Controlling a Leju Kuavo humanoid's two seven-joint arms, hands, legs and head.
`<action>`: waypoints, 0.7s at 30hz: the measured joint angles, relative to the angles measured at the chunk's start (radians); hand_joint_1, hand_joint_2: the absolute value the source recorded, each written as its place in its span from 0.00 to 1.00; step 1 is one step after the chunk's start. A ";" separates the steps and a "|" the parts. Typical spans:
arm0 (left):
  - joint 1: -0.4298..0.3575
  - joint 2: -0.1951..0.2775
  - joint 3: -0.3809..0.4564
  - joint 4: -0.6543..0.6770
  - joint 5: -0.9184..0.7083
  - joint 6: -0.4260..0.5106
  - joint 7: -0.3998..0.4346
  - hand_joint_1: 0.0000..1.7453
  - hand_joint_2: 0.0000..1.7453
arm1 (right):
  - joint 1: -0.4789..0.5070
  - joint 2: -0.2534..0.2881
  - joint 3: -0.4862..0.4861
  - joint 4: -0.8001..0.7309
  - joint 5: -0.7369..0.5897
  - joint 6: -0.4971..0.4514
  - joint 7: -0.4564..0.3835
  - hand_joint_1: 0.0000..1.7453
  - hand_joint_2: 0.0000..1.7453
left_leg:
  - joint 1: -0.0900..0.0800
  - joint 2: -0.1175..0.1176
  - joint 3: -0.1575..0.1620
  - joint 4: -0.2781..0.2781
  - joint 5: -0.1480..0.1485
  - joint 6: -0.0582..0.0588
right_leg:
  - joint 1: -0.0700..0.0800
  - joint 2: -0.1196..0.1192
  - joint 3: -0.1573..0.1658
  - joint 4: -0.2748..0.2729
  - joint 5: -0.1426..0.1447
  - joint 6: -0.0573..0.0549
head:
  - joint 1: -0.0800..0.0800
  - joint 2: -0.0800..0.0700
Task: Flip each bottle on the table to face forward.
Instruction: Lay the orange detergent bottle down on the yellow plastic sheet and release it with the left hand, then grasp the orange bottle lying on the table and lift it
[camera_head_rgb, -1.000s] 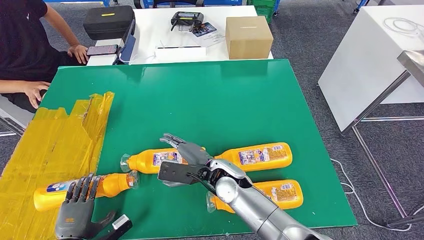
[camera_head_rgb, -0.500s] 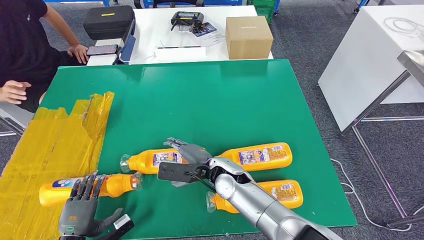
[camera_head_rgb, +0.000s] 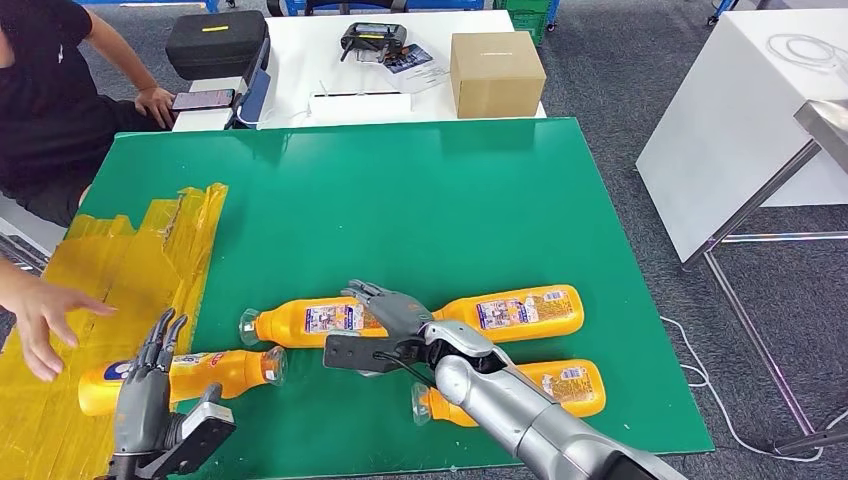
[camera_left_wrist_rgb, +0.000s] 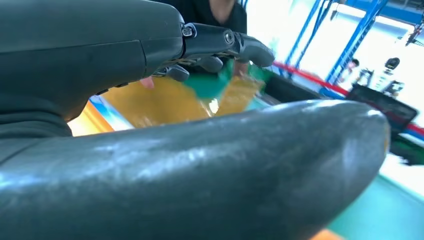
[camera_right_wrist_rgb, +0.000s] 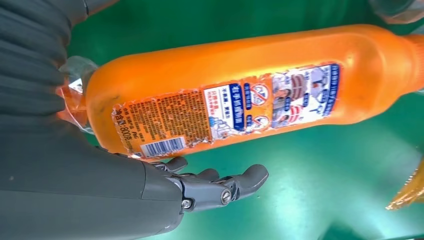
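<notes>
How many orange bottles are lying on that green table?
4: bottle by the yellow sheet, bottle under the right robot hand, far right bottle, nearest bottle behind the arm.

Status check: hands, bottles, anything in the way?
Both hands open, left hand, right hand beside middle bottle. Four bottles lying flat. Person's hand near left bottle.

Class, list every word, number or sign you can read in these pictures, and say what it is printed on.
"800" beside a barcode: back label of the orange bottle near the right hand, right wrist view.
Remaining print on that label: too small to read.
Labels on the bottles in the head view: too small to read.
Cardboard box: no legible print.
</notes>
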 joint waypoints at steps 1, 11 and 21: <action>-0.002 -0.010 0.008 -0.010 0.077 -0.053 -0.024 0.00 0.00 | 0.002 0.000 0.000 0.003 0.013 -0.006 0.001 0.00 1.00 | 0.000 0.000 0.000 0.000 0.000 0.000 | 0.000 0.000 0.000 0.000 0.000 0.000 | 0.000 0.000; -0.027 -0.108 0.075 -0.140 0.480 -0.410 -0.080 0.00 0.00 | -0.021 0.021 0.039 0.113 0.192 -0.031 0.020 0.33 1.00 | 0.000 0.000 0.000 0.000 0.000 0.000 | 0.000 0.000 0.000 0.000 0.000 0.000 | 0.000 0.000; -0.055 -0.127 0.048 -0.160 0.542 -0.449 -0.066 0.00 0.00 | -0.102 0.087 0.123 0.305 0.248 0.033 0.010 1.00 1.00 | 0.000 0.003 0.009 0.000 -0.001 0.000 | 0.000 0.003 0.007 0.000 0.000 0.000 | 0.000 0.000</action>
